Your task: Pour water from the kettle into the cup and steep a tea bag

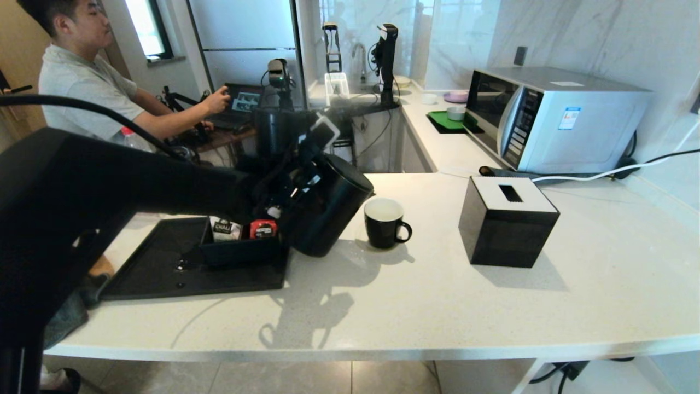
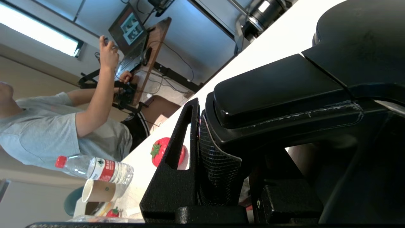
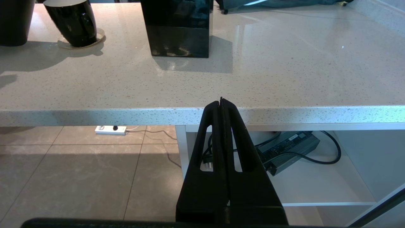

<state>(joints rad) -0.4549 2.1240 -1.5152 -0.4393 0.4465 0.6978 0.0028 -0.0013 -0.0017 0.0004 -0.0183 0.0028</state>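
The black kettle leans with its wide mouth toward the cup, a small black mug with a white inside just to its right. My left gripper is shut on the kettle's loop handle, and one finger presses against its side. No stream of water shows between kettle and cup. A wrapped tea bag is in view. My right gripper hangs shut and empty by the counter's front edge. From there the cup and the kettle's base show at the far side.
A black tray left of the kettle carries a small box with a white sachet and a red sachet. A black tissue box stands right of the cup. A microwave sits at the back right. A person sits beyond the counter, back left.
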